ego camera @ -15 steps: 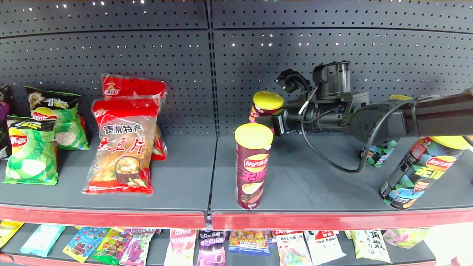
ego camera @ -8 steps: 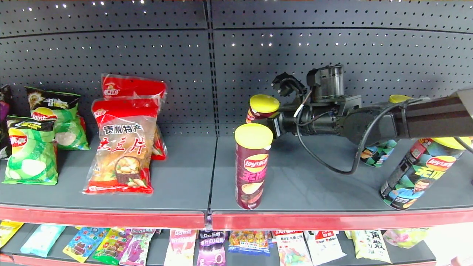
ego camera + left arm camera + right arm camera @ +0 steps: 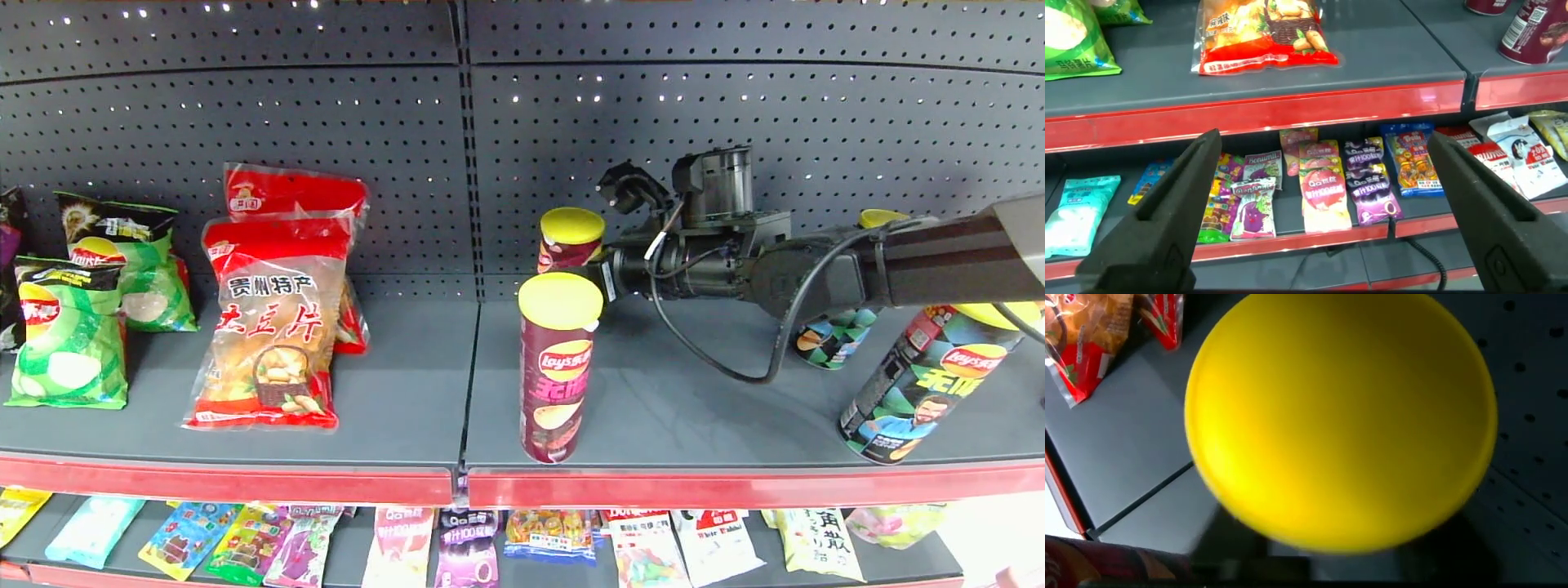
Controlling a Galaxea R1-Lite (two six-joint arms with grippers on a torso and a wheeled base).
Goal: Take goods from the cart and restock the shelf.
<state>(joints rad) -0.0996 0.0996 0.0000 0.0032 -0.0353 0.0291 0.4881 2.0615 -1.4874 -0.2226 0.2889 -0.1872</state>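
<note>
Right of centre in the head view, the right gripper (image 3: 594, 271) is opening around a maroon chip can (image 3: 571, 239) with a yellow lid. The can stands upright, close to the dark pegboard back wall (image 3: 245, 106). The can's lower part is hidden behind a second maroon can (image 3: 558, 367), which stands just in front of it near the shelf's front edge.

At the lower right stands a dark can with blue and green print (image 3: 922, 384). A similar can (image 3: 833, 339) sits farther back, partly hidden by the arm. In the left half, two red bags of potato slices (image 3: 273, 327) lean one behind the other, and green chip bags (image 3: 73, 335) stand at the far left.

The grey shelf board (image 3: 392, 400) has a red front strip (image 3: 229, 483). Small coloured snack sachets (image 3: 457, 539) lie in a row on the tier below. The left gripper (image 3: 1323, 139) has its fingers spread wide and faces that lower tier. The packs carry logos and Chinese characters.
</note>
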